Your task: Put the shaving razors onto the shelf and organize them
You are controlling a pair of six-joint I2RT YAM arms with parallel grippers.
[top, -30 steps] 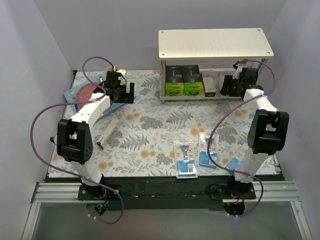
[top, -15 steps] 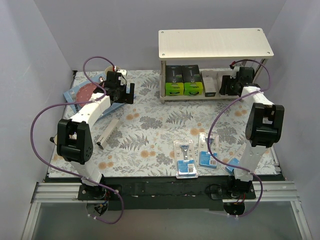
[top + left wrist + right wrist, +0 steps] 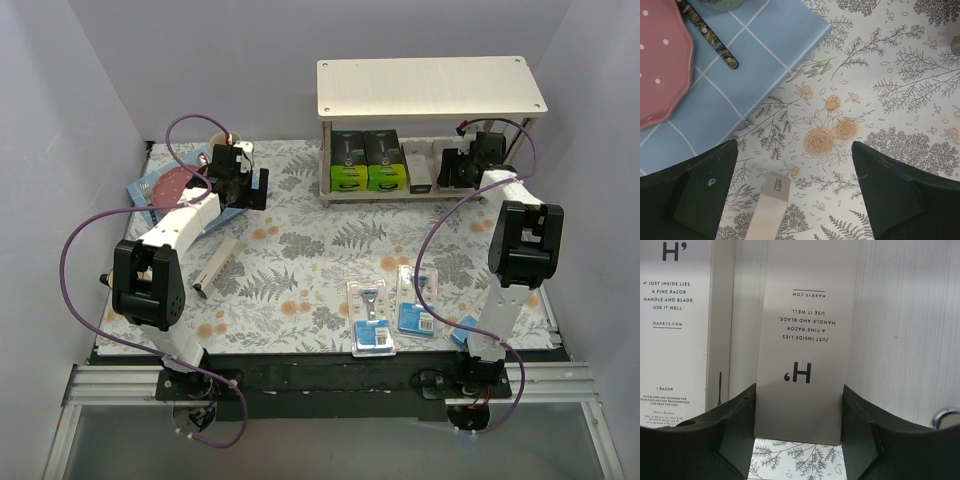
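Right gripper (image 3: 799,390) is clamped on a slim white HARRY'S box (image 3: 805,330), one finger pressed to each long side at its near end. That held box lies in the lower tier of the shelf (image 3: 430,85). Its long axis runs from front to back of the shelf, and its print reads upside down in the wrist view. A strip of the floral counter (image 3: 300,250) shows under its near end. Just to its left a second white box (image 3: 675,325) lies parallel with its print upright, cut off by the picture edge.

Left gripper (image 3: 243,186) hangs with its jaws wide apart and nothing between them, above the counter's far left. Beneath it lies a third white box (image 3: 215,265), its long axis slanting from near left to far right. In the left wrist view only one end of it shows.

Two black-and-lime-green boxes (image 3: 366,160) stand side by side at the left end of the lower tier. The top board is bare.

Two blister packs (image 3: 372,317) (image 3: 416,300) lie flat near the front edge, long axes running near to far. A blue corner (image 3: 463,328) shows beside the right arm, mostly hidden.

A pink plate (image 3: 660,65) rests on a blue cloth (image 3: 755,55), and the left arm partly covers both from above.
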